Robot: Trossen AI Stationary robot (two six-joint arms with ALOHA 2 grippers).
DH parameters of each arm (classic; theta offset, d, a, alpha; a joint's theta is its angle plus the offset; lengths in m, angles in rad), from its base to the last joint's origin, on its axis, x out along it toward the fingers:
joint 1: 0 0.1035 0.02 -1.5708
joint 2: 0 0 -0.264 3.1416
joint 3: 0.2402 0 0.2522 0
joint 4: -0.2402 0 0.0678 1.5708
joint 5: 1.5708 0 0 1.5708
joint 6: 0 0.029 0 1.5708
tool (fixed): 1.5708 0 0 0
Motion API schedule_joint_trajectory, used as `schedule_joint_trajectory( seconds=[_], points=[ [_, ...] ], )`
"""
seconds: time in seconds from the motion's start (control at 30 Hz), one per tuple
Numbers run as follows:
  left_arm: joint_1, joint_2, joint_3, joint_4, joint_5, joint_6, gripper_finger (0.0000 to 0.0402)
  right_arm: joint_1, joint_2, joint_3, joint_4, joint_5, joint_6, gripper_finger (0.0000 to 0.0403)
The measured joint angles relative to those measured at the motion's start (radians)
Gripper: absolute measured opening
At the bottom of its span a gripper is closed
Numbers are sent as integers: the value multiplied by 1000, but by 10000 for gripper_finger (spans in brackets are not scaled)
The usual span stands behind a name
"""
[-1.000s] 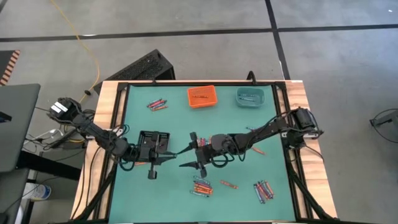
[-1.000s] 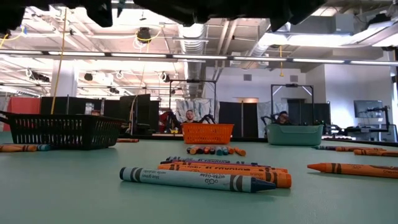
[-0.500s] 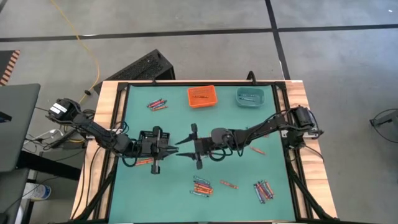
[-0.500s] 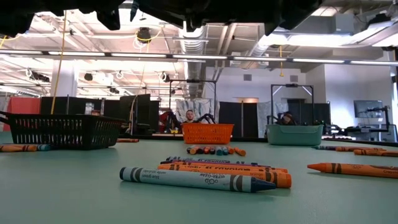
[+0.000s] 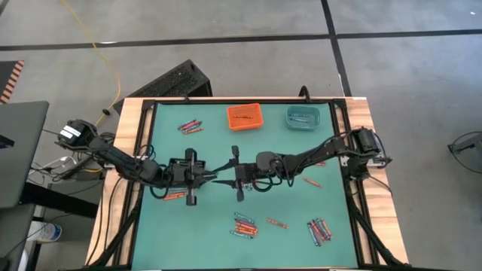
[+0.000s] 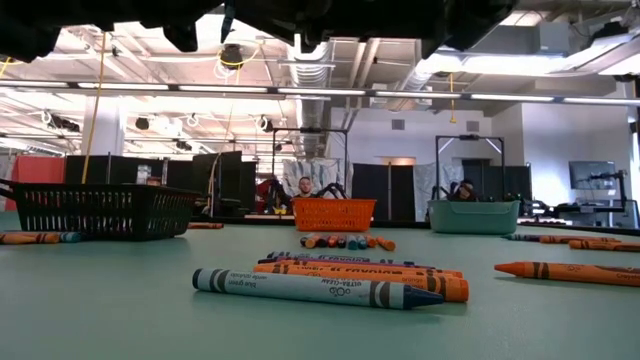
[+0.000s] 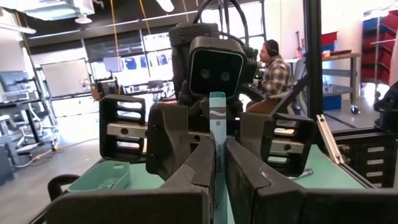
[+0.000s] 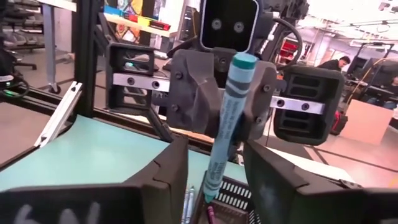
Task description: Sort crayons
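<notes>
A thin teal wax crayon (image 8: 225,134) is being held clamped in the jaws of the left gripper (image 5: 213,178). Its free end is being presented, standing upright, between the parted jaws of the right gripper (image 5: 221,178), directly facing.

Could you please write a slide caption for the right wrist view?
Handover: left tool holds a teal crayon between the open right tool.

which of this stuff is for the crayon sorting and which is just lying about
For the job:
- teal crayon, shut in the left gripper
- right gripper, open around it
- loose crayons
- orange bin
- teal bin
- black bin

Lying about:
- yellow cable
- black crate
</notes>
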Motion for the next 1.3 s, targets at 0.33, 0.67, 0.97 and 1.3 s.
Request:
schedule_joint_trajectory(
  seconds=[0.33, 0.67, 0.97, 1.3],
  points=[
    [1, 0, 0, -20, -3, -1, 31, -12, 0, 0, -22, -5, 11, 24],
    [-79, -45, 1, -189, -246, 38, 89, -44, -168, 0, -480, 128, -45, 12],
    [-124, -89, 1, -626, -337, -274, 98, -295, -359, 0, -1148, 273, -76, 9],
    [-123, -82, 0, -771, -340, -394, 98, -715, -305, 0, -1405, 289, -196, 9]
  ],
)
